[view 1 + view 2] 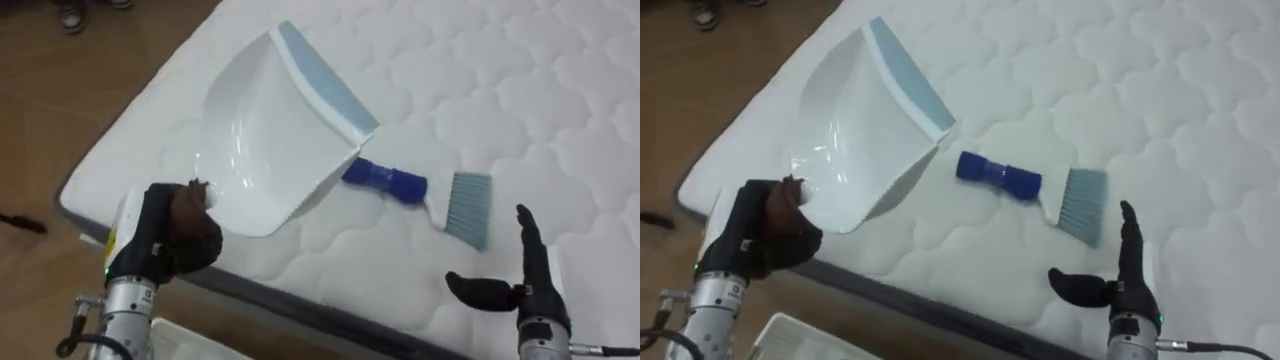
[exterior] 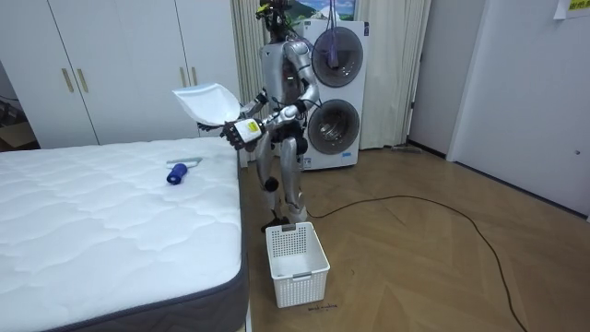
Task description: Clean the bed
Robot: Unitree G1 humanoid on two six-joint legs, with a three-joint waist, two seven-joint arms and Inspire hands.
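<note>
A white dustpan [image 1: 265, 130] with a pale blue lip is held up over the corner of the white quilted mattress [image 1: 500, 90]. My left hand [image 1: 175, 235] is shut on its handle at the lower left. A small brush [image 1: 385, 178] with a blue handle and grey-blue bristles lies flat on the mattress, just right of the pan. My right hand [image 1: 530, 285] hovers open at the lower right, a little nearer than the bristles and not touching them. In the room view I stand at the bed's side, the dustpan [image 2: 205, 101] raised to chest height.
A white slatted basket [image 2: 297, 263] stands on the wooden floor at my feet, against the mattress corner; its rim [image 1: 800, 340] shows below my left hand. A stacked washer and dryer [image 2: 332, 92] stand behind me. White wardrobes [image 2: 120, 65] line the wall beyond the bed.
</note>
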